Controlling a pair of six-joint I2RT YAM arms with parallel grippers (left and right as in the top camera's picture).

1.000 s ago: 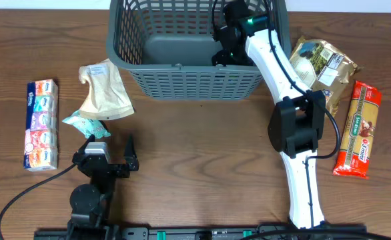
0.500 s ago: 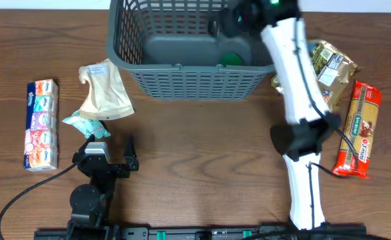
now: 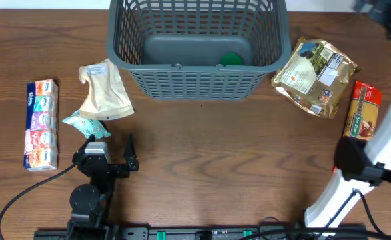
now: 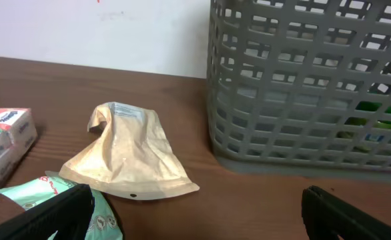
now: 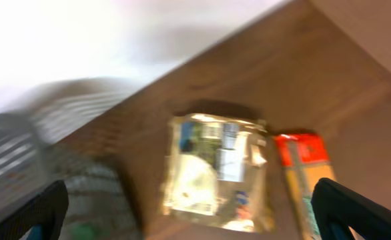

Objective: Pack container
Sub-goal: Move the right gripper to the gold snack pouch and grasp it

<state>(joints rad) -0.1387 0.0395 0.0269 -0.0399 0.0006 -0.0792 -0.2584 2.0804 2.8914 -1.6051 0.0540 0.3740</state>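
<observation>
The container [image 3: 195, 85] is a dark grey lattice basket at the back centre of the table. A green item [image 3: 231, 59] lies on its floor at the right and shows through the lattice in the left wrist view [image 4: 375, 123]. My left gripper [image 3: 112, 152] is open and empty, low near the front left, and faces the basket [image 4: 302, 100]. My right gripper [image 3: 390, 10] is at the far back right corner, blurred by motion. In the right wrist view its fingers [image 5: 189, 220] are wide apart and empty, above a gold bag [image 5: 215, 173].
A tan pouch [image 3: 105, 90], a teal packet [image 3: 85, 123] and a tissue multipack [image 3: 41, 125] lie left of the basket. The gold bag [image 3: 315, 77] and a red pasta pack [image 3: 362, 107] lie to its right. My right arm crosses the pasta pack's near end.
My right gripper has come up out of the basket and swung to the far back right. The green item stays on the basket floor. The left arm has not moved.
</observation>
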